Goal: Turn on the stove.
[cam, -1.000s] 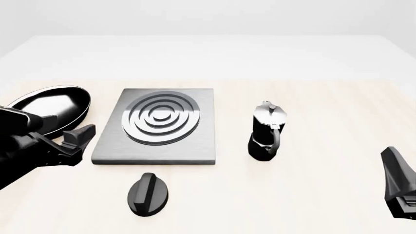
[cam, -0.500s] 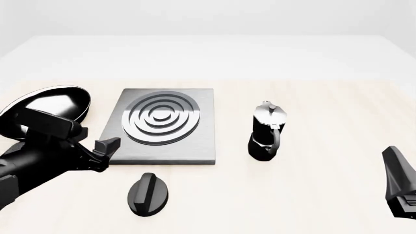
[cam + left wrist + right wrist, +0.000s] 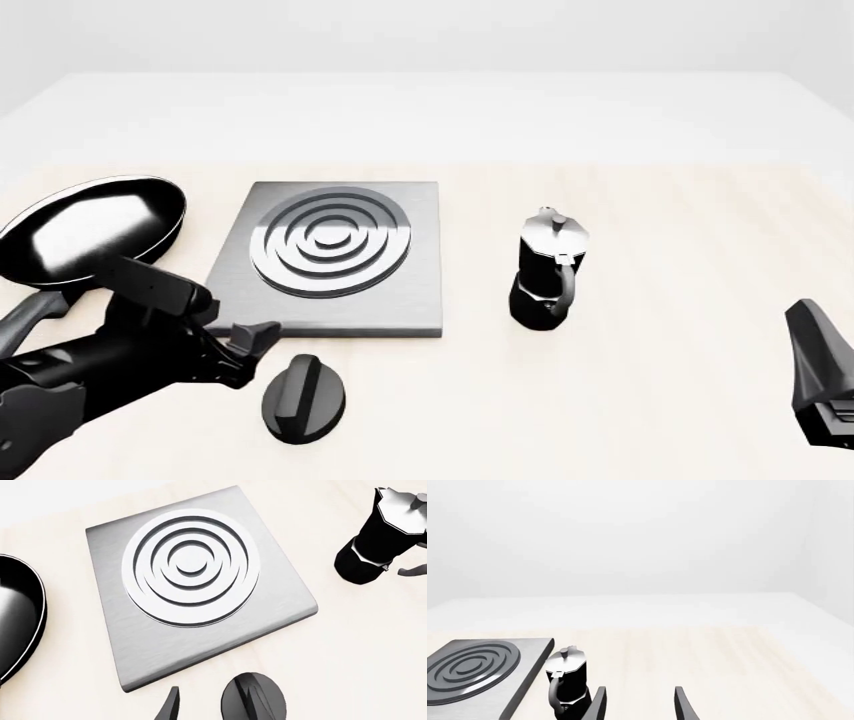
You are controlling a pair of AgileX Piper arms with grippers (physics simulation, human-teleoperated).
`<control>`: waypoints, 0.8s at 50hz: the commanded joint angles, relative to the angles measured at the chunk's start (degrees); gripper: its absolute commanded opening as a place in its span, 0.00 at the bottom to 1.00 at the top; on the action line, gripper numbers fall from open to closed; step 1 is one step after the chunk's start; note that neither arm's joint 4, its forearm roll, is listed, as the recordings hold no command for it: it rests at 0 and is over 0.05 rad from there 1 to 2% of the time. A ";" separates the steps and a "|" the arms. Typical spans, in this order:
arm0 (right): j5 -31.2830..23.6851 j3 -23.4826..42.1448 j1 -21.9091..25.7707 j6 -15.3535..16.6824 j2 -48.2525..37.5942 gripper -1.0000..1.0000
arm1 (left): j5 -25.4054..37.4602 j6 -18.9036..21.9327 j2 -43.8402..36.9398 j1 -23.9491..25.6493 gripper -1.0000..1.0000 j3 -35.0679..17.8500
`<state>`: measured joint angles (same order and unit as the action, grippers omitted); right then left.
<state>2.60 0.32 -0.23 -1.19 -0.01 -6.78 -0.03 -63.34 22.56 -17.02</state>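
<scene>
The stove [image 3: 414,290] is a square brushed-grey slab with a ringed burner, left of the table's centre; it also shows in the left wrist view [image 3: 127,645] and the right wrist view [image 3: 527,672]. A black oval knob [image 3: 303,398] with a ridge lies on the table just in front of it. My left gripper [image 3: 251,345] hovers by the stove's front left corner, just left of the knob [image 3: 267,702], open and holding nothing. At the right edge, well away from the stove, my right gripper [image 3: 639,707] stands open and empty.
A black frying pan [image 3: 87,228] lies left of the stove, its handle running under my left arm. A black and silver moka pot [image 3: 547,272] stands right of the stove.
My left arm has swung rightward and nearer, from beside the pan to the stove's front left corner close to the knob. The right arm has not moved.
</scene>
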 commanded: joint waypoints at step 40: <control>-0.66 -0.12 0.45 -0.77 -0.01 1.00 | -5.10 -10.61 -9.98 7.93 1.00 0.27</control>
<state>2.26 0.24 0.06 -1.69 -0.01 -9.17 -8.85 -70.25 29.94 -17.29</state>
